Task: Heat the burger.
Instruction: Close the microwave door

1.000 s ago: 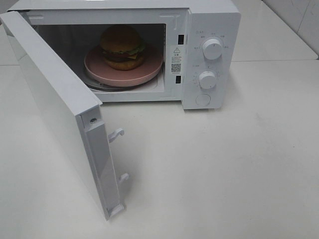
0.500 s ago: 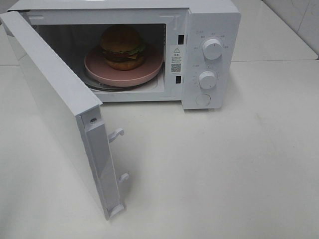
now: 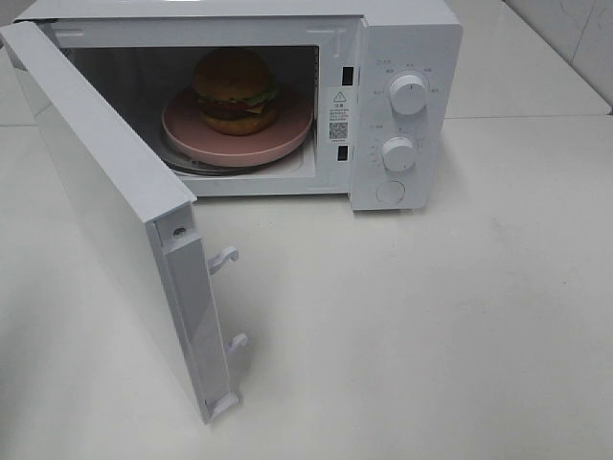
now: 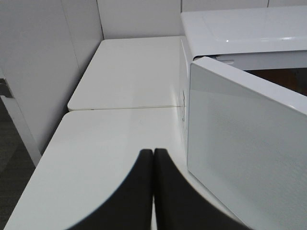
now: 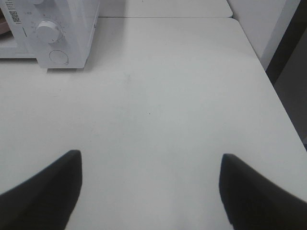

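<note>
- The left gripper has its two dark fingers pressed flat together along their length, with nothing caught between them. It hangs over the counter, toward the left edge.
- The right gripper holds its dark fingers spread well apart and empty. It is over the counter, pointing along it, nearer the right edge.

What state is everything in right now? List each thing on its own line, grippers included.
microwave door: swung wide open.
burger: upright on the pink plate, inside the microwave.
pink plate: lying flat in the cavity.
upper knob: setting too small to read.
lower knob: setting too small to read.
left gripper: shut, empty, beside the door's outer face.
right gripper: open, empty, above the table.
</note>
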### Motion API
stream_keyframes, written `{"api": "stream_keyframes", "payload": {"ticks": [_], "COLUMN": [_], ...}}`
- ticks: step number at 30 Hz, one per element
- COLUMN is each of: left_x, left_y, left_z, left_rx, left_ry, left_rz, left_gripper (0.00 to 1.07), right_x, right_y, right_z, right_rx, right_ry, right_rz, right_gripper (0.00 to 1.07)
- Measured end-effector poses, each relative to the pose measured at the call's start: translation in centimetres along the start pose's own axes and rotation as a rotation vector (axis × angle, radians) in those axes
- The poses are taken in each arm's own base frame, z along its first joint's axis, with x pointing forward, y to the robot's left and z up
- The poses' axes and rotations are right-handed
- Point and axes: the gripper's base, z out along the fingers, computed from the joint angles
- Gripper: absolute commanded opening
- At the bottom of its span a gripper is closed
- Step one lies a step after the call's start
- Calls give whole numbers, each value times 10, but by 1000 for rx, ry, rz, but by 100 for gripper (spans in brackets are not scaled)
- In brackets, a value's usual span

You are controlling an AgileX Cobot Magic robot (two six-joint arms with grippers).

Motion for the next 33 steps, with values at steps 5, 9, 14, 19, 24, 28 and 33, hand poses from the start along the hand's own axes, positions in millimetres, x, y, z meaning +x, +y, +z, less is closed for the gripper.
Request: {"api": "stream_keyframes", "payload": {"ticks": [5,9,14,19,24,28,33], "left_x": [14,28,36,38,46,52,61], "left_y": [1,1,2,3,0,-7,-13], "left_z": [24,41,54,66,87,102,119], "left_rx": [-19,-39,-57,-61,-25,46,110], "left_ry": [-74,-150,-214,-214,-177,-172,-169], "left_rz": [-4,-7,-9,-4,18,40,23], "left_gripper": [0,0,0,0,0,0,0], "right_x": [0,0,0,0,0,0,0], "right_y": [0,0,0,0,0,0,0], "right_z": [0,0,0,0,0,0,0], "right_rx": [0,0,0,0,0,0,0], "right_ry": [0,0,0,0,0,0,0], "right_rz": [0,0,0,0,0,0,0], "right_gripper": [76,76,76,76,76,76,76]}}
